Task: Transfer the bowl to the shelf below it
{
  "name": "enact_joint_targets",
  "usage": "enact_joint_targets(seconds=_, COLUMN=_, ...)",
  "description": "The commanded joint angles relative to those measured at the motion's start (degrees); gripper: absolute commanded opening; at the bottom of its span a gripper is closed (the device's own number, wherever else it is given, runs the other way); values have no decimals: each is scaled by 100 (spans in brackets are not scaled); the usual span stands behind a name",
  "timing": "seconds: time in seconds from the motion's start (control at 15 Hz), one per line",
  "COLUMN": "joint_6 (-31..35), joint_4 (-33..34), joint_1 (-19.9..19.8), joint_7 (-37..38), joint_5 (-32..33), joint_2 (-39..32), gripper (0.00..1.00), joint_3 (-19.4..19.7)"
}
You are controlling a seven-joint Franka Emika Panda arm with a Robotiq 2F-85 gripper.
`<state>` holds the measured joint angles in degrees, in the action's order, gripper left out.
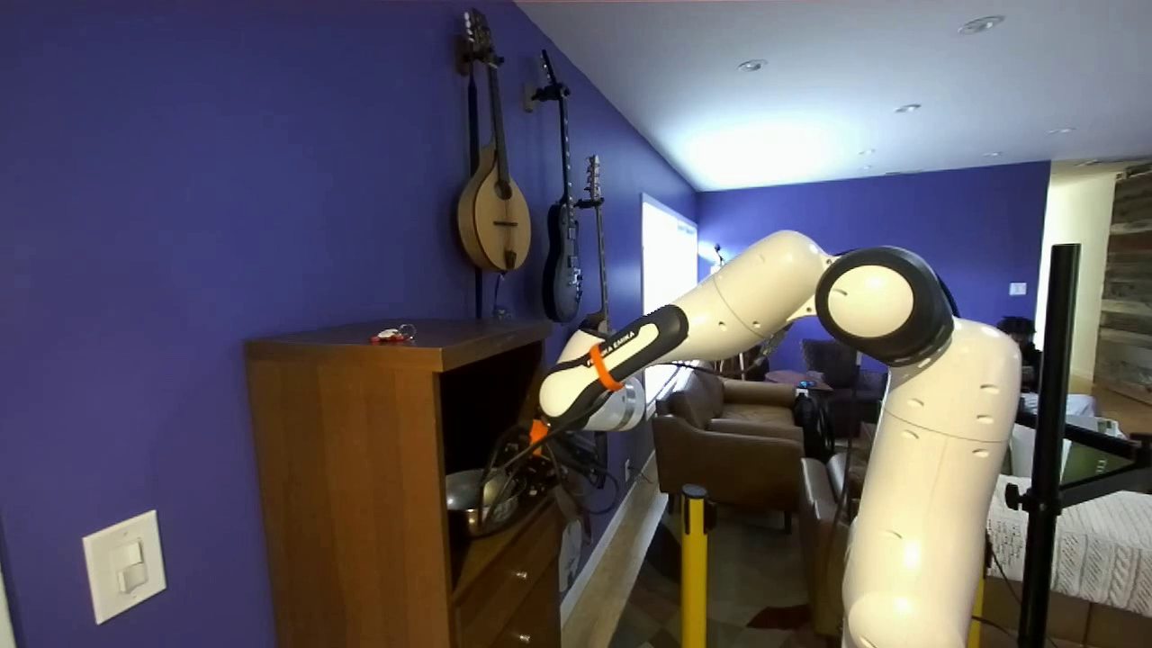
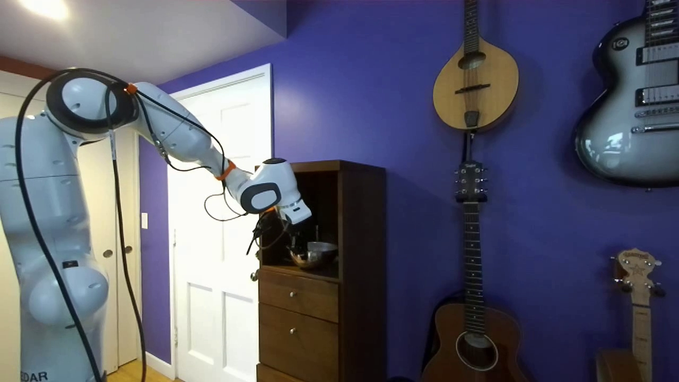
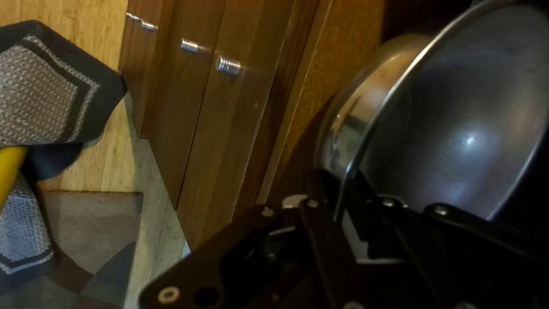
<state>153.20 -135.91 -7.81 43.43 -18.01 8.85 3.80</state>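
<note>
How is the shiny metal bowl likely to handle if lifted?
The shiny metal bowl is probably stiff, judging by its smooth metal wall. Its polished surface may let it slip. With the gripper at just one side of the rim, it could tilt when raised.

"A tool (image 3: 344, 193) straddles the rim of a bowl (image 3: 463, 107) inside a cabinet (image 1: 351, 486), above its drawers (image 2: 313, 297)."

"And the shelf (image 3: 343, 64)?"

"Directly beneath the bowl; contact cannot be told."

"To either side?"

"In an exterior view, a door (image 2: 220, 276) stands left of the cabinet, a guitar (image 2: 477, 345) to its right."
</note>
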Motion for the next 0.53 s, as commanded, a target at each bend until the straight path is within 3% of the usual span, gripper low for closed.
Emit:
enact_joint_targets(seconds=0.0, joint_6=-157, joint_4=207, joint_1=49, joint_7=-103, joint_5=-119, joint_2=-45, gripper=53, joint_3=55)
enact_joint_targets(seconds=0.47, joint_6=-205, joint_4=-233, joint_1=154, joint_7=-306, joint_5=-290, joint_2=749, gripper=98, joint_3=40)
